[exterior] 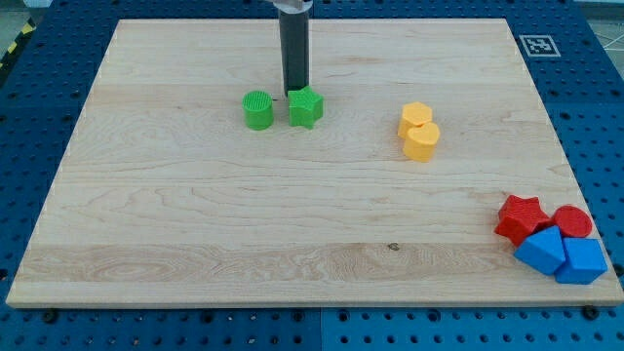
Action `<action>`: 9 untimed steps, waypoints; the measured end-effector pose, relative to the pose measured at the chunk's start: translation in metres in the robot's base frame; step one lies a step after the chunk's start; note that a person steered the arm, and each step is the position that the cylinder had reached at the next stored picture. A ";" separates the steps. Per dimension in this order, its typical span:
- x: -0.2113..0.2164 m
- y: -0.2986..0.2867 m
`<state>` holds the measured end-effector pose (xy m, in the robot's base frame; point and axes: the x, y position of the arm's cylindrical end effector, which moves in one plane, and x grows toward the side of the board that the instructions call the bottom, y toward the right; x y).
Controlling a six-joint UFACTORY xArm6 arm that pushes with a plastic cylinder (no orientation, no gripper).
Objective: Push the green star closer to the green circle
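The green star (305, 107) lies in the upper middle of the wooden board (195, 244). The green circle (258, 110) lies just to its left, with a narrow gap between them. My tip (293, 93) stands right at the star's upper left edge, just above the gap between the two green blocks. The dark rod comes down from the view's top.
Two yellow blocks (419, 131) sit touching each other right of centre. At the lower right corner, a red star (519, 217), a red circle (571, 221) and two blue blocks (562, 255) are clustered near the board's edge. A marker tag (535, 45) is at the top right.
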<state>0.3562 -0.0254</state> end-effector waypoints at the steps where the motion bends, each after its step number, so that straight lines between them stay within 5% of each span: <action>1: 0.007 0.006; 3: 0.012 0.045; 6: 0.047 0.002; 9: 0.071 0.079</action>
<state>0.4275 0.0539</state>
